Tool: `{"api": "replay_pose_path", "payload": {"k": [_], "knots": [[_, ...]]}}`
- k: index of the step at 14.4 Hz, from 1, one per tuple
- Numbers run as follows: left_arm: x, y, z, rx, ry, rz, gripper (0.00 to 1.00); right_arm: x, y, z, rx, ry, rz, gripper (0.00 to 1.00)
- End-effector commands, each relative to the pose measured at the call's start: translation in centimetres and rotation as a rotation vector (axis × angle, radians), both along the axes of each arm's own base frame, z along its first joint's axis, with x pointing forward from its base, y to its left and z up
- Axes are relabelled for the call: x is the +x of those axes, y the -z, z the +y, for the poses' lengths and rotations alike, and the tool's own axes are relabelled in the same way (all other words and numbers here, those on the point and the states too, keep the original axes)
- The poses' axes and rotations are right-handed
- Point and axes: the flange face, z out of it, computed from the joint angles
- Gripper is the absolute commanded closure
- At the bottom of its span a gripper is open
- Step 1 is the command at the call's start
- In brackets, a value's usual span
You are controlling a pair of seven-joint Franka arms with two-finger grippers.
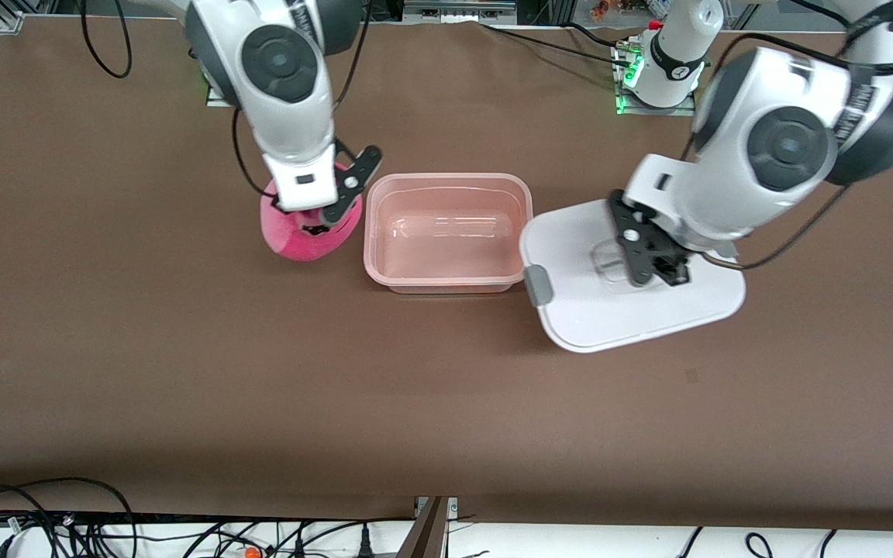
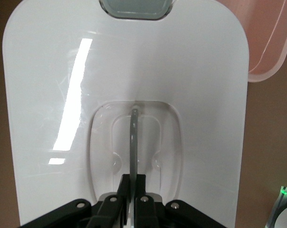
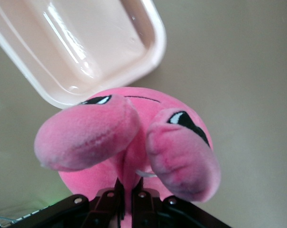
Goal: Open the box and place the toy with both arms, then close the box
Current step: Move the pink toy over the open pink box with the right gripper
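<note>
Toy (image 1: 305, 232) placement is judged the step in hand: the pink plush is pinched by the right gripper (image 1: 321, 217) left of frame centre, just beside the open box (image 1: 447, 232), whose long axis runs across the frame. The lid (image 1: 632, 298) is gripped by its handle in the left gripper (image 1: 652, 260), centre-right.

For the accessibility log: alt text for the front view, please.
The open box sits mid-table with nothing in it. Beside it, toward the right arm's end, the right gripper pinches the pink toy; toward the left arm's end, the left gripper holds the white lid by its handle.
</note>
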Motion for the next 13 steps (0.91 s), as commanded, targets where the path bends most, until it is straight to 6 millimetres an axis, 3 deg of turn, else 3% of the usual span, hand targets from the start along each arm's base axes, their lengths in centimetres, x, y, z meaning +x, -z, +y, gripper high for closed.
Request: {"api": "replay_pose_path", "payload": {"k": [1,4,7,9,13], "knots": [[-1.6,-1.1,3.3,-0.028,0.034,0.020,1.00,-1.3,0.5,5.0,-0.026,-0.087,-0.004,1.00],[-2.9,-1.1,6.8,-0.026,0.008,0.033,1.00,-2.4,2.7,9.2,-0.034,-0.145,0.002,1.00],[-3.8,-2.2,9.3,-0.033,0.031,0.030,1.00,-4.0,3.3,13.6,-0.027,-0.201,-0.023,1.00],[-4.1,-1.8,10.8,-0.032,0.025,0.046,1.00,-3.9,3.8,14.2,-0.025,-0.198,-0.027,1.00],[-3.3,0.4,12.8,-0.037,0.023,0.089,1.00,-5.5,6.4,16.9,-0.069,-0.245,-0.048,1.00]]}}
